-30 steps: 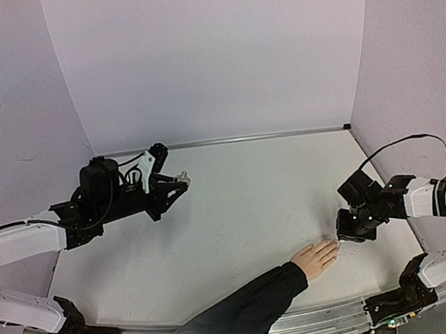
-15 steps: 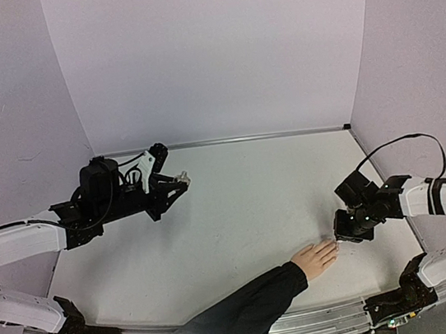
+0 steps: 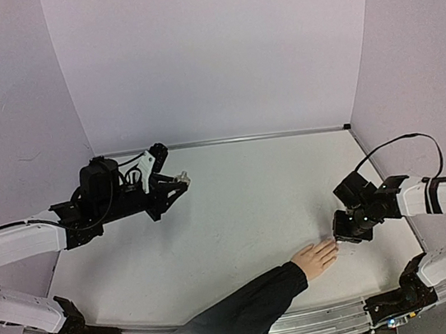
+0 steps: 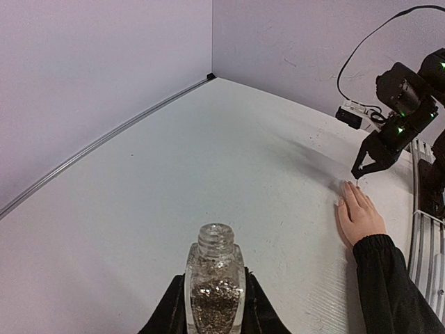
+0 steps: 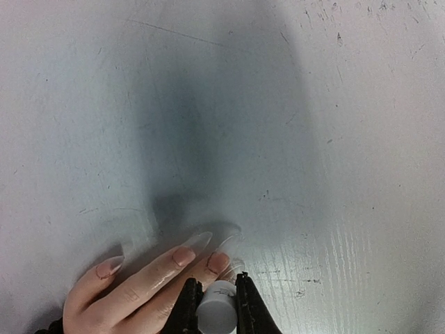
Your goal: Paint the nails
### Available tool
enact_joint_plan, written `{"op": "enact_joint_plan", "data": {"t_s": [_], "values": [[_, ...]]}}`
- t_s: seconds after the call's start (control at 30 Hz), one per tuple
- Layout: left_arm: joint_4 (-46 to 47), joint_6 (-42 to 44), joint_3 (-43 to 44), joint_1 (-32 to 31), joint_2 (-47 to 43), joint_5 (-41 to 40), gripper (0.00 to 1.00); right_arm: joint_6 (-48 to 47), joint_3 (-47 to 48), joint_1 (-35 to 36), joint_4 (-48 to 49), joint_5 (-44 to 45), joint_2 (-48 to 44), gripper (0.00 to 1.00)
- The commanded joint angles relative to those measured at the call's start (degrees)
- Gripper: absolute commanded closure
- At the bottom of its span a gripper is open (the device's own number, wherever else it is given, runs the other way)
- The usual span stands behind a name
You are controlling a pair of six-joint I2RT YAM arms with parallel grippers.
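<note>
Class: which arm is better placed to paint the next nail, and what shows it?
Right. The right gripper holds a white cap, likely the brush, just at the nails of the hand. The left gripper holds the open bottle well away across the table.

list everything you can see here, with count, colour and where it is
bottle: one, clear glass with glitter inside, uncapped, held above the table's left side
cap: one, pale, round, over the fingertips
hand: one, skin-coloured, flat on the table, near right
nails: three show, pinkish with clear tips, right wrist view
sleeve: one, black, near edge
table: one, white
walls: pale lilac, behind and beside
cable: one, black, looping over the right arm
left gripper: black, gripping the bottle
right gripper: black, gripping the cap
</note>
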Motion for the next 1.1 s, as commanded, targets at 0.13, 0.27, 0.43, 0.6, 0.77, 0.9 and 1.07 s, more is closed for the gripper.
{"op": "enact_joint_plan", "data": {"t_s": [0.13, 0.27, 0.43, 0.6, 0.77, 0.9, 1.07], "values": [[1.5, 0.7, 3.1, 0.3, -1.7, 0.4, 1.0, 0.6, 0.1, -0.2, -1.5, 1.3, 0.7, 1.0], [1.5, 0.8, 3.1, 0.3, -1.7, 0.4, 1.0, 1.0, 0.0, -0.3, -1.5, 1.6, 0.8, 1.0], [1.4, 0.8, 3.2, 0.3, -1.7, 0.4, 1.0, 1.3, 0.2, -0.3, -1.4, 2.0, 1.5, 1.0], [1.4, 0.8, 3.2, 0.3, -1.7, 0.3, 1.0, 1.6, 0.3, -0.3, -1.5, 2.4, 2.0, 1.0], [1.4, 0.8, 3.4, 0.3, -1.7, 0.4, 1.0, 1.7, 0.7, -0.2, -1.5, 2.9, 2.2, 1.0], [1.4, 0.8, 3.4, 0.3, -1.7, 0.4, 1.0, 2.1, 0.8, -0.3, -1.5, 3.3, 2.6, 1.0], [1.3, 1.0, 3.5, 0.3, -1.7, 0.3, 1.0, 2.5, 1.3, -0.2, -1.5, 3.7, 2.7, 1.0]]}}
